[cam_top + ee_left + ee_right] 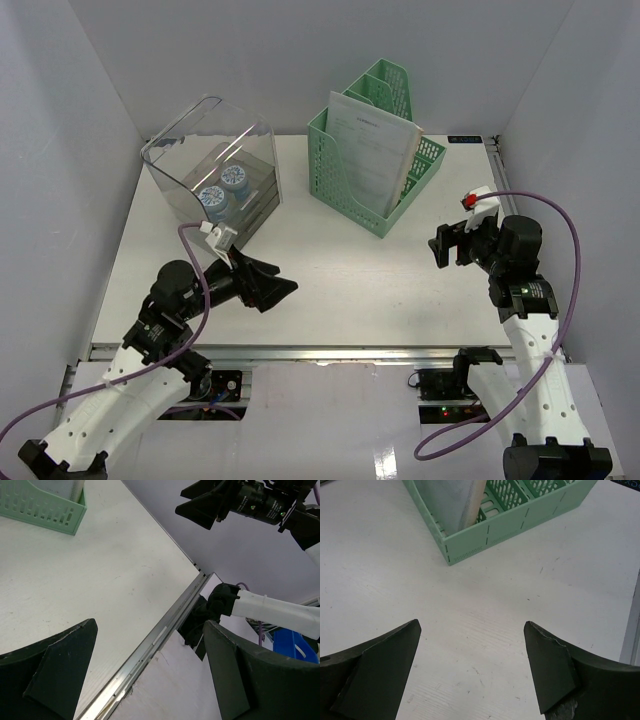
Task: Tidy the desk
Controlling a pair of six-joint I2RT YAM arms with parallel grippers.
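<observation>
Two robot arms are hovering well above the large flat white desk [340,300], which is stretching from the metal rail [330,351] by their bases to the far side. The left gripper [274,284] and right gripper [441,247] are spreading their jaws wide, grasping nothing. At the rear, a mint-green slotted plastic file holder [350,190] is propping white papers [370,150] upright beside a clear plastic drawer box [185,165] sheltering blue-lidded jars [222,188], apparently tidied away from the working middle.

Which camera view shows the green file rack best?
The top external view: the whole green file rack shows, with papers inside. The left wrist view catches only one corner; the right wrist view only its lower end.
</observation>
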